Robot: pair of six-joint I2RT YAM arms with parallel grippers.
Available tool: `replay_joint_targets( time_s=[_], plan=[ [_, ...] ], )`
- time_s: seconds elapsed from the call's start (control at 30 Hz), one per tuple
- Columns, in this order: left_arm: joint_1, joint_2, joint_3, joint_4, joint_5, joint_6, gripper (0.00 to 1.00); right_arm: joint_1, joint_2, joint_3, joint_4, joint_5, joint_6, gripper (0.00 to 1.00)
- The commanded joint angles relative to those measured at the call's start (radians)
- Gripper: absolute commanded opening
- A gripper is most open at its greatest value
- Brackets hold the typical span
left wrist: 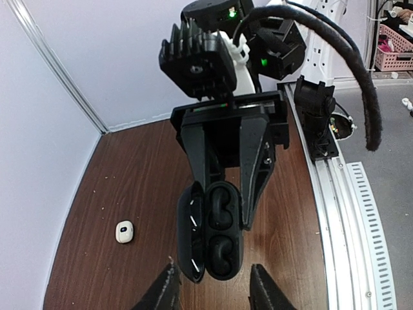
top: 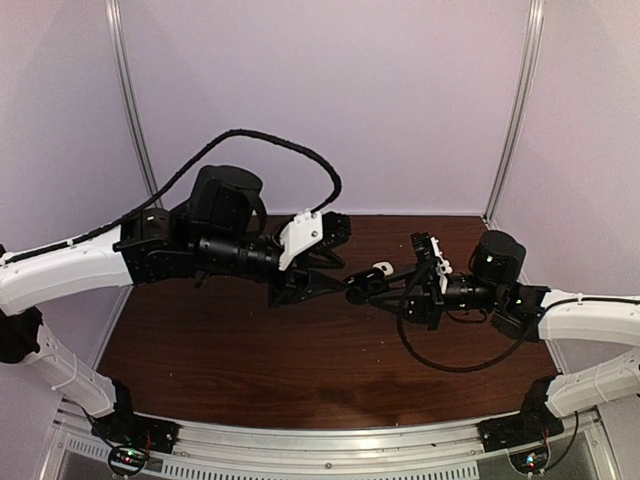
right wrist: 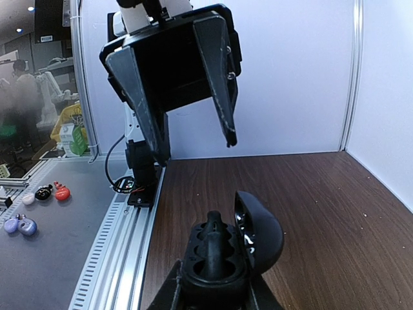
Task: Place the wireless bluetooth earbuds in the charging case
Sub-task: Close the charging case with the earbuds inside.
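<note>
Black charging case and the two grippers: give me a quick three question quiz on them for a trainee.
1. True or false: the black charging case has its lid shut.
2. Fill in: the left gripper is ___ (open or shut).
3. What holds the case? A the left gripper; B the right gripper; C neither.
Key: 1 false; 2 open; 3 B.

No legible text, labels or numbers anywhere, possibly through blur.
</note>
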Motion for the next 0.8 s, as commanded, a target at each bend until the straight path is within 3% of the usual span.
replay_joint_targets(
  time_s=[0.0, 0.2, 0.33, 0.47, 0.77],
  plan=[
    [0.013, 0.029, -0.008, 0.048, 0.004, -0.031, 0.42, 0.007, -0.009, -0.001, 0.039, -0.011, 0.0, 0.0],
    [0.028, 0.058, -0.001, 0.062, 0.075, -0.047, 0.46, 0.009, -0.013, 0.002, 0.035, -0.023, 0.0, 0.0],
    [0.028, 0.079, -0.001, 0.053, 0.118, -0.04, 0.59, 0.009, -0.017, 0.001, 0.038, -0.023, 0.0, 0.0],
    [0.028, 0.101, -0.002, 0.051, 0.137, -0.033, 0.65, 0.009, -0.02, 0.004, 0.043, -0.025, 0.004, 0.0],
    [0.027, 0.078, -0.01, 0.049, 0.209, 0.025, 0.53, 0.0, -0.017, -0.002, 0.065, 0.027, 0.071, 0.0]
  ],
)
